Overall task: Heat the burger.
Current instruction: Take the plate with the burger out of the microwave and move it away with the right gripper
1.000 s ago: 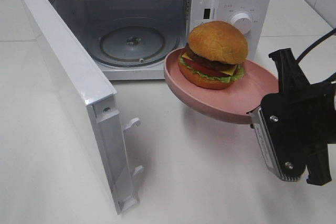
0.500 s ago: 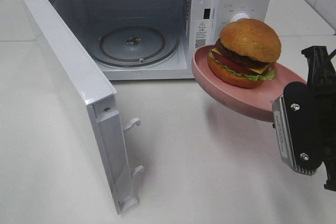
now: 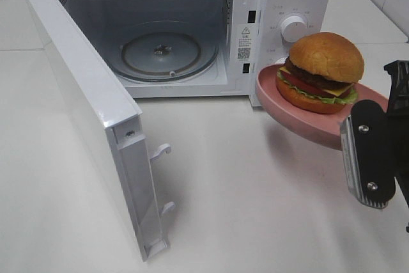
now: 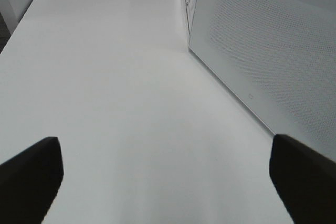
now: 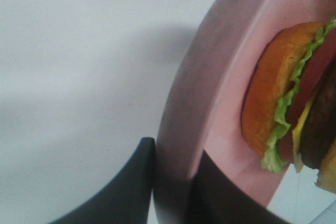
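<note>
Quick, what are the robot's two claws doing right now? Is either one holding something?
Left gripper: open, holding nothing, over the bare white table.
Right gripper: closed on the rim of the flat round pink plate that carries the golden-bun burger.

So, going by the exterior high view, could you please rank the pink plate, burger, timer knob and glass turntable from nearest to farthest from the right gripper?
1. pink plate, rim clamped in the right gripper.
2. burger, on that plate.
3. timer knob, on the microwave's control panel.
4. glass turntable, inside the open microwave, farthest left.
</note>
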`<act>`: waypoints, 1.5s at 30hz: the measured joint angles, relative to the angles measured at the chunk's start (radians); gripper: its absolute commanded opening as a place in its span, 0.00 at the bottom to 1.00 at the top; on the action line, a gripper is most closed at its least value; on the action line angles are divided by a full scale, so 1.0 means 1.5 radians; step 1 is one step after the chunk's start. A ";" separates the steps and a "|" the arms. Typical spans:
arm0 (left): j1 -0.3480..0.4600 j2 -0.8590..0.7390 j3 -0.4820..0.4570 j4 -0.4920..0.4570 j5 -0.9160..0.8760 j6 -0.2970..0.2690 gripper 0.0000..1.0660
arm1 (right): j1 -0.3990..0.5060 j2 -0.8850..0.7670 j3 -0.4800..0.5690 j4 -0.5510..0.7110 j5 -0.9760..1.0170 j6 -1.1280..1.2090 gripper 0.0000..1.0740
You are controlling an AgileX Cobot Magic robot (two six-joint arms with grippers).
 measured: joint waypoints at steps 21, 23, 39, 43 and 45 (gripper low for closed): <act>0.000 0.000 0.000 0.000 0.000 0.000 0.94 | 0.000 -0.001 0.000 -0.171 0.172 0.319 0.08; 0.000 0.000 0.000 0.000 0.000 0.000 0.94 | 0.000 -0.001 0.000 -0.194 0.187 0.387 0.08; 0.000 0.000 0.000 0.000 0.000 0.000 0.94 | 0.000 0.079 -0.043 -0.220 0.267 0.582 0.09; 0.000 0.000 0.000 0.000 0.000 0.000 0.94 | 0.000 0.157 -0.081 -0.223 0.295 0.657 0.10; 0.000 0.000 0.000 0.000 0.000 0.000 0.94 | 0.000 0.171 -0.089 -0.222 0.301 0.671 0.10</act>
